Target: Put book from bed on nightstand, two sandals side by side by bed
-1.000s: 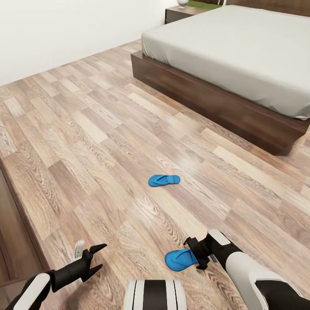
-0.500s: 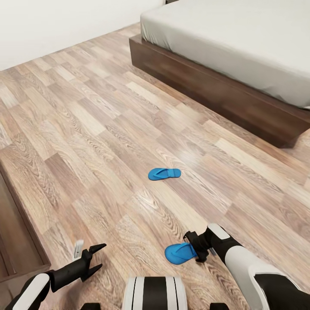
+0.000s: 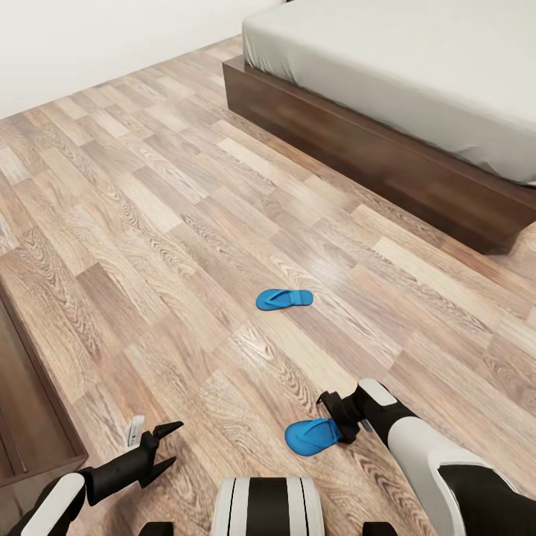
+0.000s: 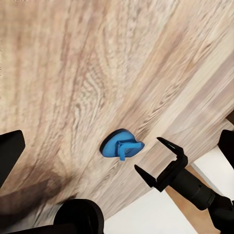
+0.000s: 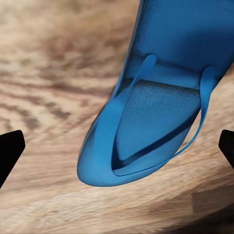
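One blue sandal [image 3: 313, 436] lies below the open right gripper [image 3: 344, 426] on the wood-plank floor [image 3: 149, 223]; up close its straps and sole [image 5: 156, 112] sit between the two dark fingertips [image 5: 9, 151]. The second sandal [image 3: 284, 299] lies flat on the floor ahead, well apart from the first one, with bare planks all around it. Beyond it the bed [image 3: 387, 160] runs across the upper right, its dark wooden base edge facing the open floor and the grey mattress [image 3: 417, 74] set back slightly. A wide stretch of floor separates the second sandal from that edge. The left gripper [image 3: 160, 447] hovers low at the near left, fingers spread, holding nothing. A dark wooden furniture edge [image 3: 33, 417] borders the floor at far left, and a white wall [image 3: 97, 45] closes the far side.
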